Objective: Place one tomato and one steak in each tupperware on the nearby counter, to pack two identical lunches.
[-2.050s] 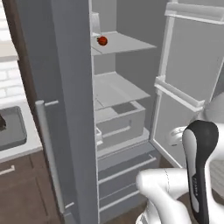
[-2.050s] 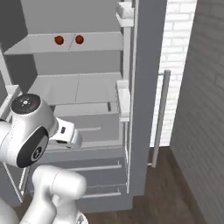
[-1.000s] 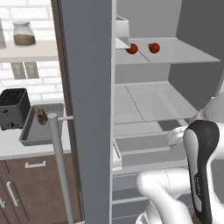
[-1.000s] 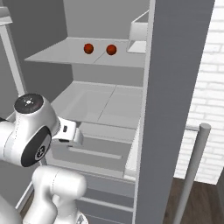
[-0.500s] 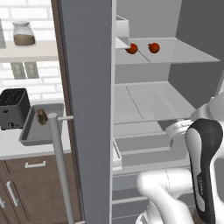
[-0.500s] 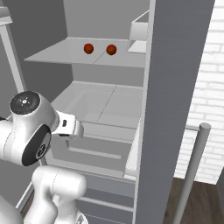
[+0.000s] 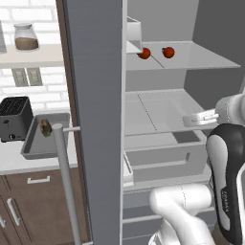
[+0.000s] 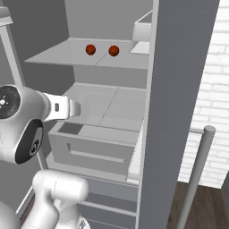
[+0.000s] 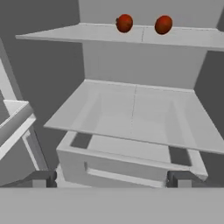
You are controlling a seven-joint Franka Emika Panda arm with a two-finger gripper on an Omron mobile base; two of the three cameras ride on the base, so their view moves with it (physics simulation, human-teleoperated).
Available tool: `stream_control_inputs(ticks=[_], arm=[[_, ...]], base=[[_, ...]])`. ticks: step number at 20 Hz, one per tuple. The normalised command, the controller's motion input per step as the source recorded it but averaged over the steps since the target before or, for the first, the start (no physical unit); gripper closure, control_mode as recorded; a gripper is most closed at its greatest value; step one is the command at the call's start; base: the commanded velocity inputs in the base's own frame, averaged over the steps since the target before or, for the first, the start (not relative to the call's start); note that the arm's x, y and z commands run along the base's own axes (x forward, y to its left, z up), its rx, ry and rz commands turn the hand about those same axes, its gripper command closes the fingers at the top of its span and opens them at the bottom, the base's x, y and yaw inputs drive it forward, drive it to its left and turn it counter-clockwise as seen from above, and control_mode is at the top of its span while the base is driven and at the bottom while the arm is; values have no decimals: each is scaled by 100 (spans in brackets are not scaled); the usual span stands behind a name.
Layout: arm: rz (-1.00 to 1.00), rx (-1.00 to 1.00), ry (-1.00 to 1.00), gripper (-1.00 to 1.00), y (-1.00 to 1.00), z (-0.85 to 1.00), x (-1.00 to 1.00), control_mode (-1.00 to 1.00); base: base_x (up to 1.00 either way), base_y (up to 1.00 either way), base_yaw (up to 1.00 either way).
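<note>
Two red tomatoes (image 7: pixel 144 53) (image 7: pixel 168 52) sit side by side on the fridge's upper shelf, also seen as tomatoes (image 8: pixel 91 49) (image 8: pixel 114 51) and tomatoes (image 9: pixel 124 23) (image 9: pixel 163 25). My gripper (image 9: pixel 111 178) is open, its jaws wide apart with nothing between them, and points into the fridge below that shelf. It shows as gripper (image 7: pixel 189 119) and gripper (image 8: pixel 76 108), level with the middle shelf. One grey tupperware (image 7: pixel 36 146) lies on the pale counter (image 7: pixel 14 162) left of the fridge door. A small brown lump (image 7: pixel 46 128), perhaps a steak, lies in it.
The open fridge door (image 7: pixel 95 119) with its long bar handle (image 7: pixel 64 182) stands between the arm and the counter. A dark toaster (image 7: pixel 14 117) sits left of the tray, under a shelf with a jar (image 7: pixel 26 37). A fridge drawer (image 7: pixel 162 158) is pulled out below the middle shelf.
The base drove left two seconds ago, shifting both views, then stopped. Since then my hand has risen from the drawer's height to the middle shelf. The jaws stayed open.
</note>
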Motion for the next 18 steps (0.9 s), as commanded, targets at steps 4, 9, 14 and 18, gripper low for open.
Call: stream_control_inputs(ticks=[4,9,14,18], arm=[[0,-4,-8,-100,4,88,30,-100],[0,0,-3,-100,-4,47,16,-100],[2,0,-5,-100,5,13,20,-100],[0,0,-5,-100,26,50,69,-100]], base=[[0,0,0],[0,0,0],[0,0,0],[0,0,0]])
